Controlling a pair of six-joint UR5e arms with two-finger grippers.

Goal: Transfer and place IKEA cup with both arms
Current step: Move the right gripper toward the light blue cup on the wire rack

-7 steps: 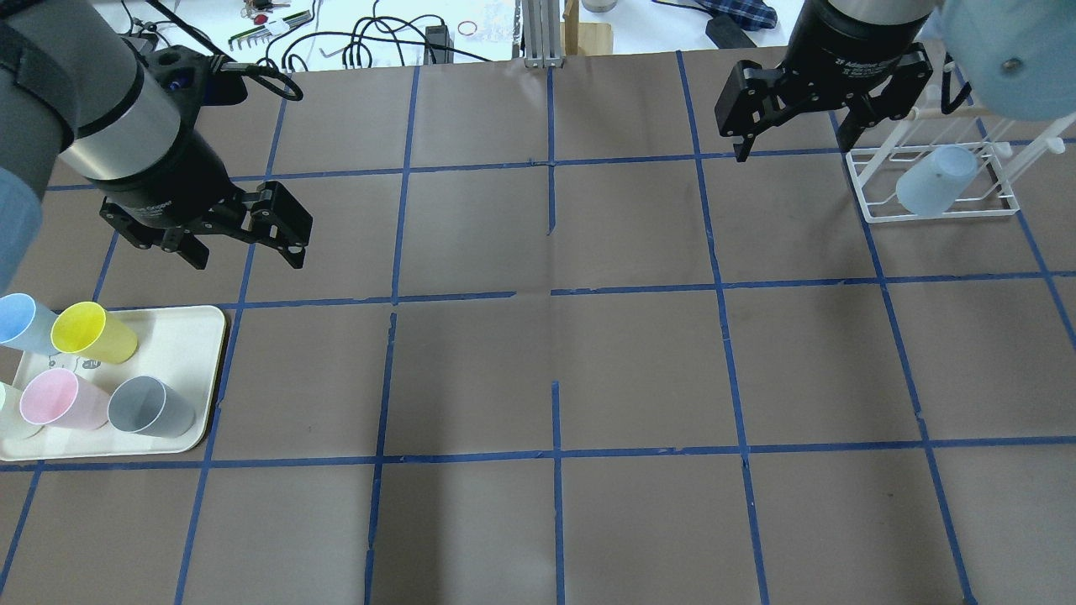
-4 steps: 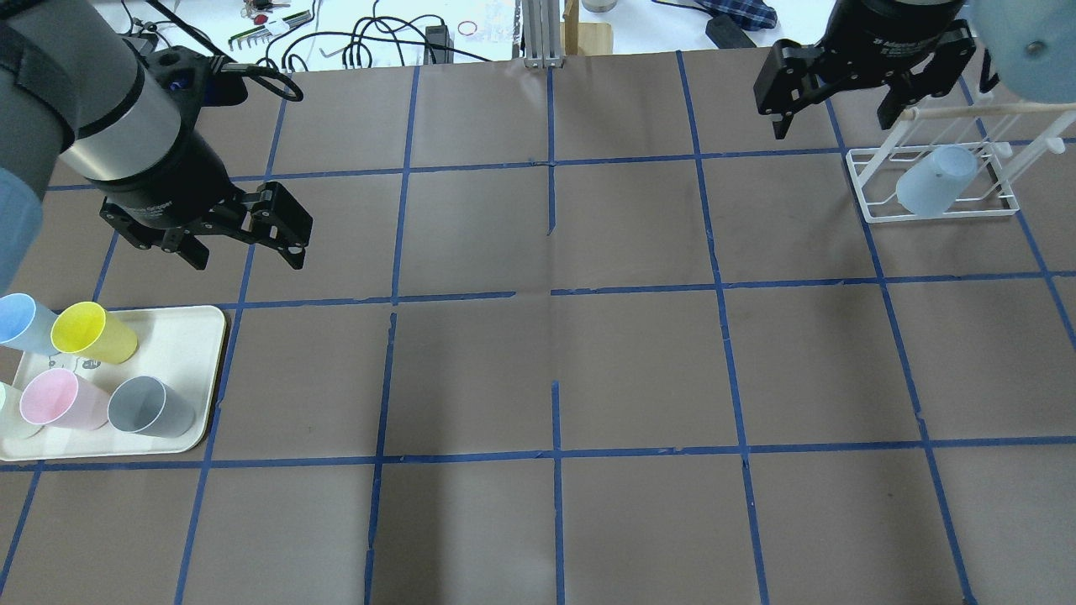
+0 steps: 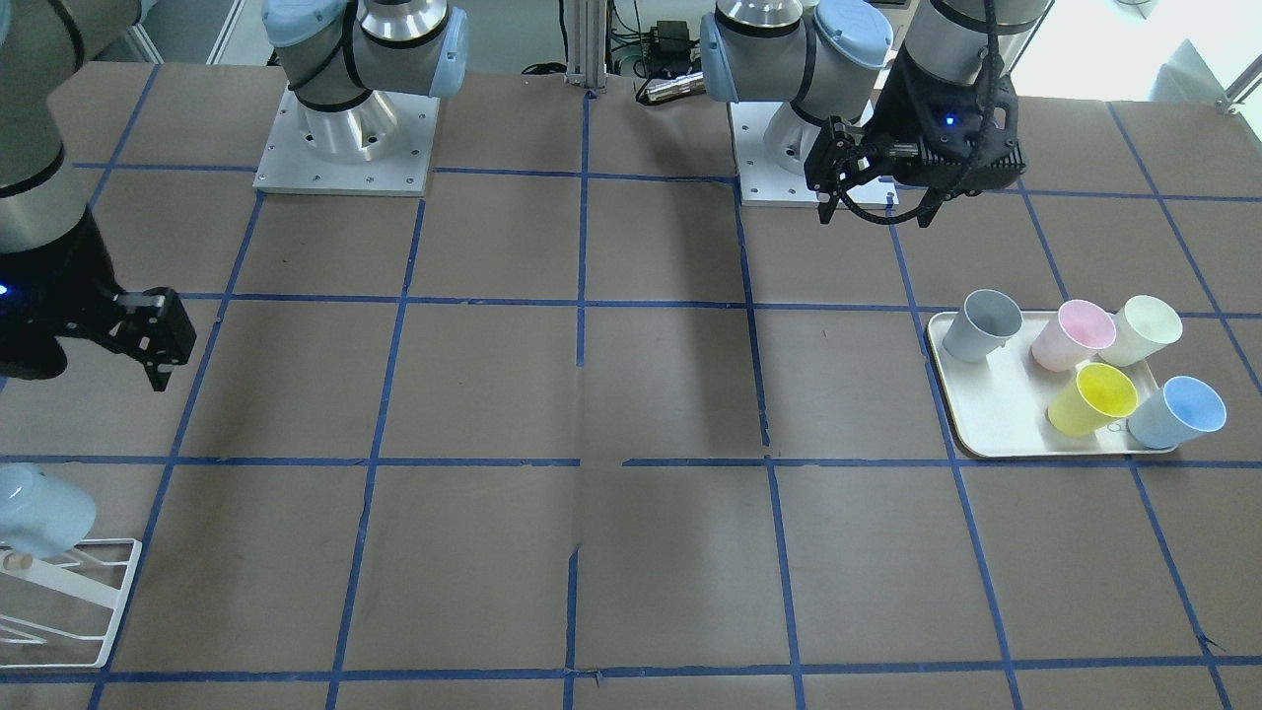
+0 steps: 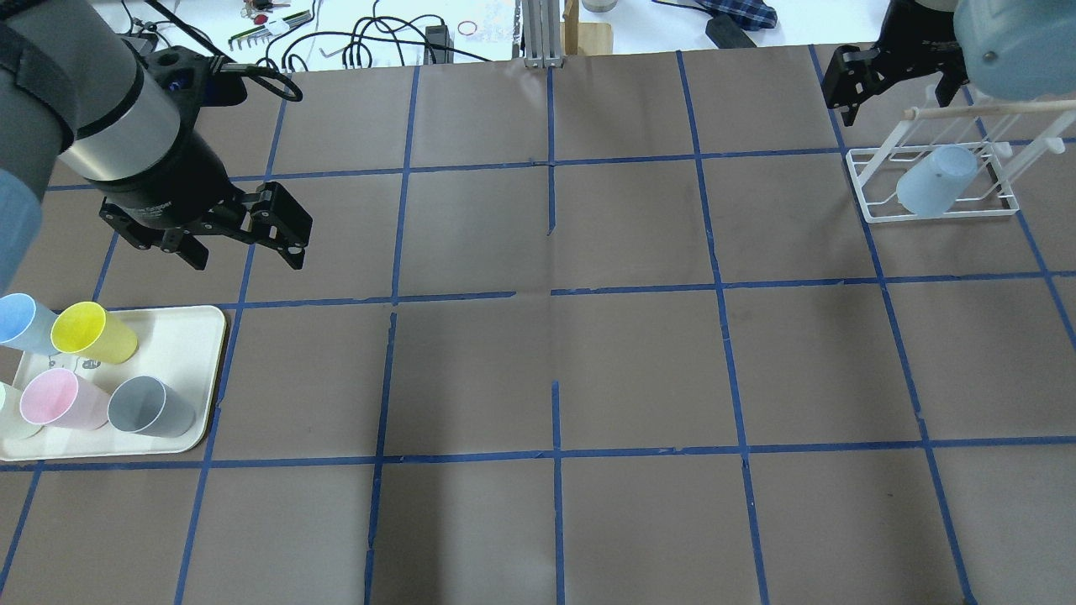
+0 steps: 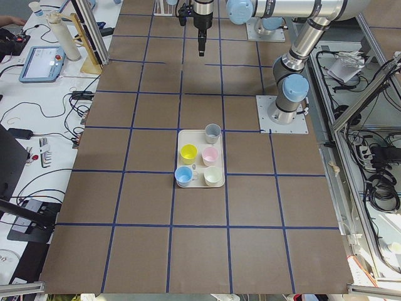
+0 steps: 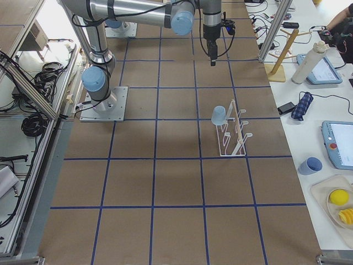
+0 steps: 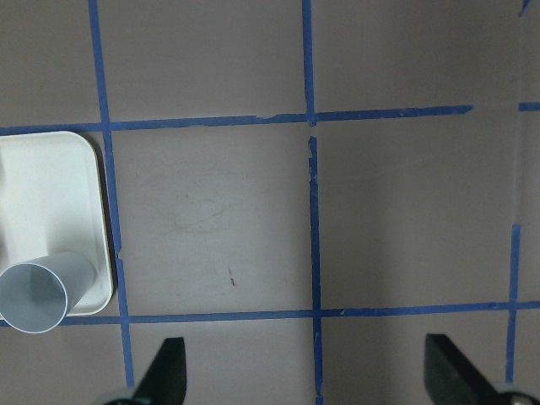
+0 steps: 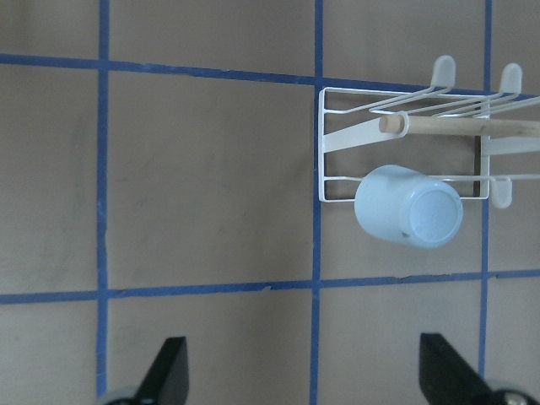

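A pale blue IKEA cup (image 4: 935, 181) hangs upside down on a white wire rack (image 4: 874, 203) at the far right; it also shows in the right wrist view (image 8: 409, 215) and the front view (image 3: 39, 518). A second, matching blue cup (image 4: 21, 323) stands on the cream tray (image 4: 189, 336) at the left. My right gripper (image 4: 891, 94) is open and empty, high behind the rack's left end. My left gripper (image 4: 244, 252) is open and empty, hovering beyond the tray's far right corner.
The tray also holds a yellow cup (image 4: 92, 332), a pink cup (image 4: 59, 399), a grey cup (image 4: 151, 406) and a whitish cup (image 4: 7, 412). Cables and tools (image 4: 269, 29) lie past the table's far edge. Blue tape lines grid the brown table (image 4: 555, 361).
My right gripper has moved up and to the right in the overhead view, from left of the rack to behind it. The left arm and the cups have not moved.
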